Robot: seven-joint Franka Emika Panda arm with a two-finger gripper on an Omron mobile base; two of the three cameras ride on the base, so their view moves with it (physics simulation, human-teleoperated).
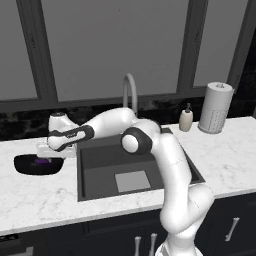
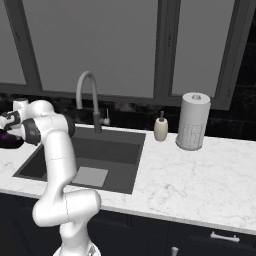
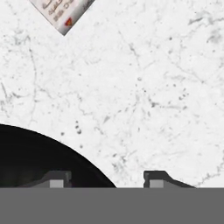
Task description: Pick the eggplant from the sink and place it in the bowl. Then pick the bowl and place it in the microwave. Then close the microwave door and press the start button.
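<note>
The black bowl (image 1: 25, 166) sits on the white counter left of the sink (image 1: 100, 167). The purple eggplant (image 1: 43, 161) lies inside it at its right side. My gripper (image 1: 51, 156) hangs low over the bowl's right rim. In the hand view the gripper (image 3: 106, 179) is open, one fingertip (image 3: 57, 179) over the bowl's dark inside (image 3: 30, 157) and the other over bare marble, so the rim runs between the jaws. The bowl (image 2: 9, 141) also shows at the far left of the right base view. The microwave is out of view.
A tall curved faucet (image 1: 130, 90) stands behind the sink, with a pale square (image 1: 132, 181) on the basin floor. A soap bottle (image 1: 186, 118) and a paper towel roll (image 1: 216, 107) stand at the back right. A small tan-and-red flat item (image 3: 61, 13) lies on the counter beyond the bowl.
</note>
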